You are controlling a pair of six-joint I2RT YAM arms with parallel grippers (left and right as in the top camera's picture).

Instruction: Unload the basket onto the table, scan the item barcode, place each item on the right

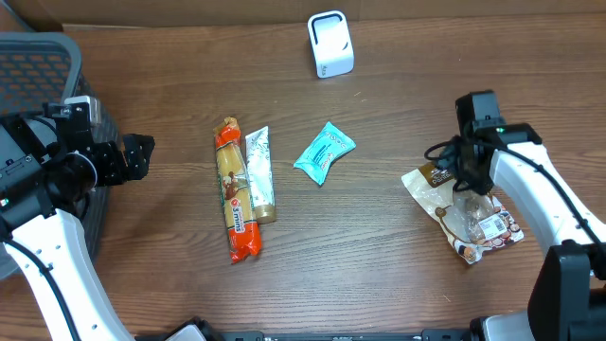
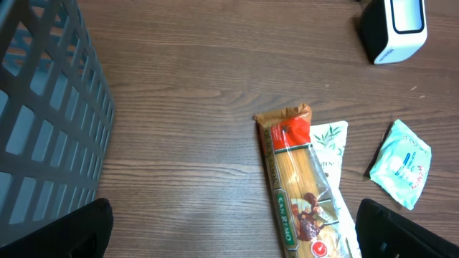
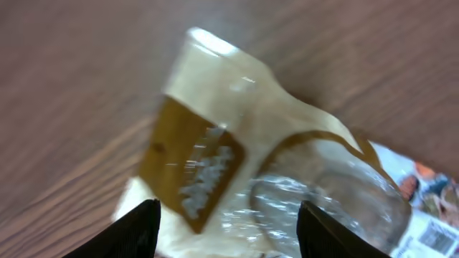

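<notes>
Comparing the views, the whole layout is given only by the overhead camera: a white barcode scanner (image 1: 330, 44) stands at the far side of the tabletop (image 1: 379, 275), a long spaghetti pack (image 1: 237, 194) lies against a white leaf-printed packet (image 1: 259, 170), a teal sachet (image 1: 324, 152) lies near them, and a brown-and-clear snack bag (image 1: 464, 213) rests well apart at the right. The bag's brown label and clear film are shown close up, though blurred, only by the right wrist camera. There the right end effector (image 3: 229, 229) is seen with its fingers moderately apart, one on each side of the bag's crumpled upper part; contact with the film cannot be made out. The right arm is bent in from the right edge, its wrist directed down onto the bag. The left end effector (image 1: 140, 156) is held spread wide with nothing in it, just beside a grey mesh basket (image 1: 38, 57) and pointed towards the spaghetti pack. The tabletop is of dark wood grain, and a tan strip runs along its far edge.
</notes>
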